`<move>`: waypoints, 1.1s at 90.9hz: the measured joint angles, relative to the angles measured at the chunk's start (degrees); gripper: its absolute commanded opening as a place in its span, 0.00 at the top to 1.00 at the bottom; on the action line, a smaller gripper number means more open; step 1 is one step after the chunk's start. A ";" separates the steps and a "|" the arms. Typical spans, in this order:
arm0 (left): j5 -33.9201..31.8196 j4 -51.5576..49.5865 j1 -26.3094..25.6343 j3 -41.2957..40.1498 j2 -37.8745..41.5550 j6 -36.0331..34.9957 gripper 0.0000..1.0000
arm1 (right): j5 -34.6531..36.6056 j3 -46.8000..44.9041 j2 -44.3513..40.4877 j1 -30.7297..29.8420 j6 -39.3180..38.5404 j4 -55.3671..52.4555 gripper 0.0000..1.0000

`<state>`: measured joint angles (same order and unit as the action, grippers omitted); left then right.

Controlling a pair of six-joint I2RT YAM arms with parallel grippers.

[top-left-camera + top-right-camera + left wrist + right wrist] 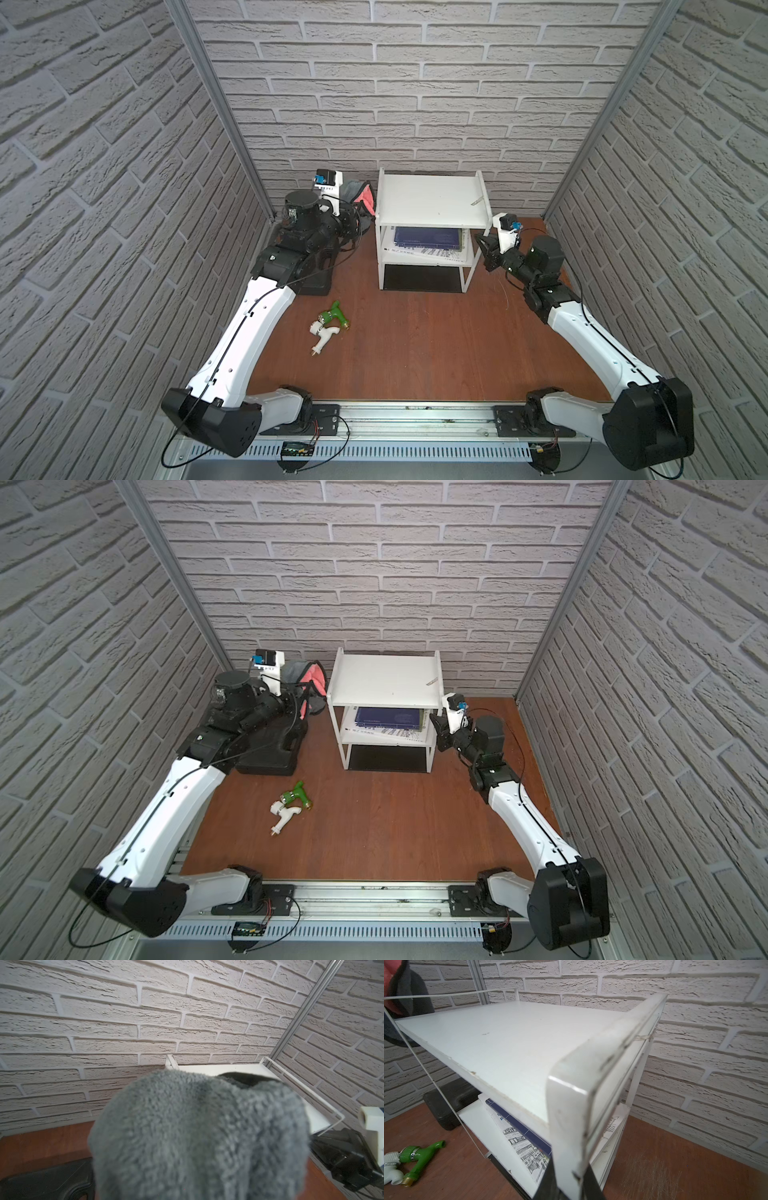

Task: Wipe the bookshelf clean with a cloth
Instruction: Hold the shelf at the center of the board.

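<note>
The white bookshelf (432,199) (384,679) stands at the back of the table against the brick wall. My left gripper (357,212) (301,692) is raised just off its left side, shut on the cloth (360,194) (306,675), which hangs grey and pink-red from it. In the left wrist view the grey cloth (199,1136) covers the jaws completely, and the bookshelf's top board (239,1069) lies just beyond. My right gripper (484,245) (438,723) (568,1184) is shut on the bookshelf's right side panel (571,1105), with a black finger on each side.
A flat black case (316,270) (270,750) lies under my left arm. A green nozzle (334,318) and a white tap (322,336) lie on the wooden table in front. Books (428,241) fill the lower shelf. A small strip (476,202) rests on the top board.
</note>
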<state>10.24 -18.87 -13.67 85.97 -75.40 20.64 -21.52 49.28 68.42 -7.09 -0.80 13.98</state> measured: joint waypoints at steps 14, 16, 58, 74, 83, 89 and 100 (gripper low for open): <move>1.33 -0.66 0.02 10.73 -12.70 -0.85 1.00 | -0.13 0.00 0.00 0.00 -0.04 -0.02 0.97; 2.12 -1.22 0.02 12.37 -14.58 -1.11 1.00 | -0.13 0.00 0.00 0.00 -0.04 -0.02 0.97; 1.01 -4.98 0.63 5.68 -10.95 -2.23 1.00 | -0.83 0.00 0.00 0.11 -0.04 -0.09 0.93; 1.11 -5.90 0.31 -2.82 1.97 -1.27 1.00 | -0.61 0.00 -0.11 0.11 0.79 -0.35 0.74; -0.02 -4.70 -0.50 -4.61 5.92 -0.66 1.00 | -0.70 -0.72 -1.40 -0.11 1.84 -3.74 0.56; -3.26 -5.40 -1.84 -5.86 8.31 -0.13 1.00 | 0.28 -1.31 -3.41 -0.28 1.73 -7.45 0.42; -8.13 -8.31 -3.48 -7.87 12.74 0.33 1.00 | 3.67 -2.45 -10.54 -0.42 1.53 -13.25 0.30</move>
<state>2.11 -27.18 -17.15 78.11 -62.65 20.97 -17.85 46.83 57.89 -7.51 0.73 0.73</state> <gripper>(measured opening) 0.149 0.664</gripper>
